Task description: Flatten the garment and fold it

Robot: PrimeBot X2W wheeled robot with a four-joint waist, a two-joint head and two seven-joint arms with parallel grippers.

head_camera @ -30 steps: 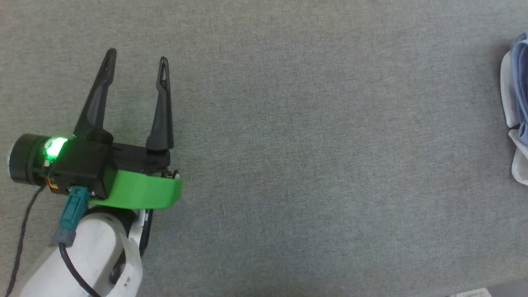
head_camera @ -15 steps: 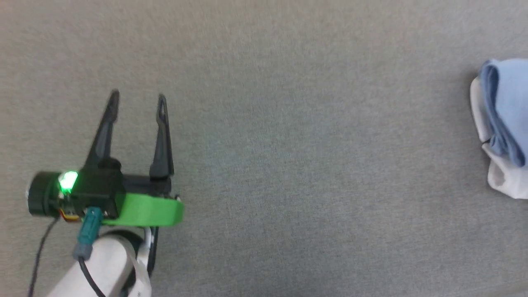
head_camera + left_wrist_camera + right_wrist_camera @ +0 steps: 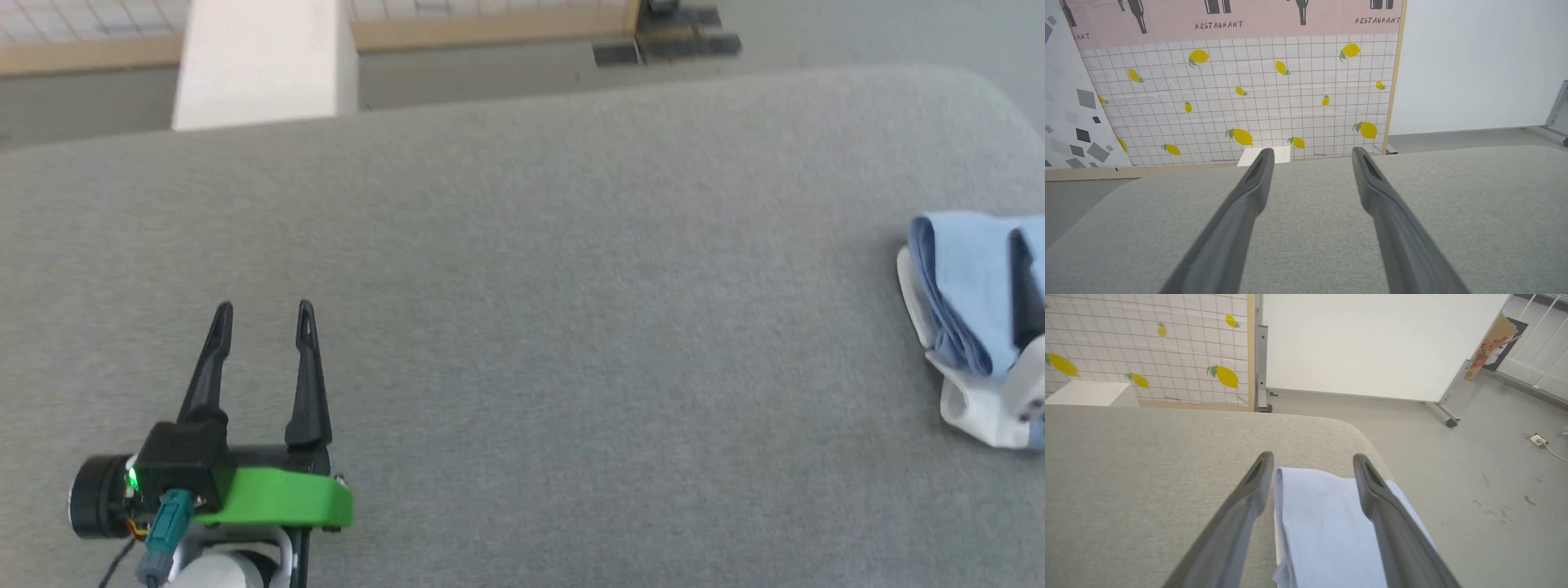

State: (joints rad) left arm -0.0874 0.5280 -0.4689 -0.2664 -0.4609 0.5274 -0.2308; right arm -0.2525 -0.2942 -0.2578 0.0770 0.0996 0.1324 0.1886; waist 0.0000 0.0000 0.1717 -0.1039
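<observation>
Left claw [image 3: 264,308], right claw [image 3: 1312,456]; one garment [image 3: 959,286].

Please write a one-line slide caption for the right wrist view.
Open, dark two-fingered right gripper above a folded light blue cloth garment on a grey fabric surface.

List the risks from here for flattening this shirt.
The garment lies folded near the rounded corner of the grey surface; a pull that way might drag it onto the floor.
The right gripper, open over it, may pinch several layers at once, so it would not spread.
The left gripper, open, is far off over bare surface, so one-armed lifting could bunch it up.
</observation>
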